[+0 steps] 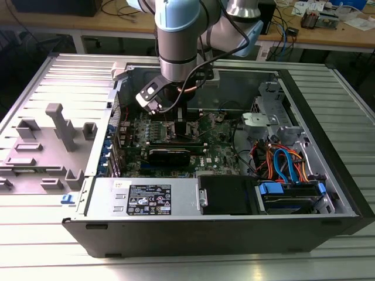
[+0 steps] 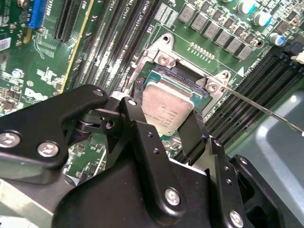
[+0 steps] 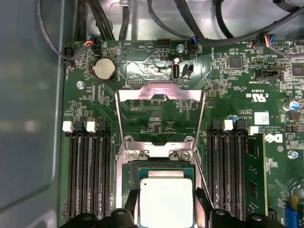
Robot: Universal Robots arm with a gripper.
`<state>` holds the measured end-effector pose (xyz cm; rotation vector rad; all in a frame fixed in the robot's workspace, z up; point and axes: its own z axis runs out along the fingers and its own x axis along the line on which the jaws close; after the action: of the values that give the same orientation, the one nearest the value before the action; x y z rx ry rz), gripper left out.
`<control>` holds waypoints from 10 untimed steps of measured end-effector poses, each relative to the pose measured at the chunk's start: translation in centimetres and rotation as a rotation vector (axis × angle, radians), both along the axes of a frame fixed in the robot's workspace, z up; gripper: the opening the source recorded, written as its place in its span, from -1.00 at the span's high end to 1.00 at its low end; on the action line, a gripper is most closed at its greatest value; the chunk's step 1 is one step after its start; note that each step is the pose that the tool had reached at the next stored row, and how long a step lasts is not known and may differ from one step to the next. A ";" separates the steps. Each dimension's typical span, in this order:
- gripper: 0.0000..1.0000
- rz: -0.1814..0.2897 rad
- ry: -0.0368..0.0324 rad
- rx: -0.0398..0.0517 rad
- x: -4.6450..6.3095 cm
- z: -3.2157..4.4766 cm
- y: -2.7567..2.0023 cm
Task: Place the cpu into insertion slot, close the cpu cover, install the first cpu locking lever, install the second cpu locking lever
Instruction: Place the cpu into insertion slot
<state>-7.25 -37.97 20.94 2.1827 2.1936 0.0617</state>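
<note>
The cpu (image 2: 166,107) (image 3: 166,202), a small square chip with a dull silver top, sits between the black fingers (image 2: 137,128) of my gripper (image 2: 164,118) (image 3: 166,209), which is shut on its two sides. It is held right over the insertion slot (image 3: 161,166) (image 2: 187,78), tilted slightly in the second wrist view; whether it rests in the socket I cannot tell. The cpu cover (image 3: 161,92) stands flipped open behind the slot. A thin locking lever (image 2: 266,109) (image 3: 202,178) sticks out beside the socket. In the exterior view the gripper (image 1: 179,120) is low over the green motherboard (image 1: 217,146).
Long black memory slots (image 3: 88,171) (image 3: 228,166) flank the socket. A black card (image 1: 170,155) lies in front of the gripper. A power supply (image 1: 146,199) and a drive cage with coloured cables (image 1: 281,164) fill the case front and right. Case walls (image 1: 316,129) surround the board.
</note>
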 end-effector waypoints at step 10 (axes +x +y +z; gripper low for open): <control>-0.09 0.000 0.0000 -0.0020 0.0 -0.17 0.64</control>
<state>-7.26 -37.33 20.77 2.1818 2.1925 0.0594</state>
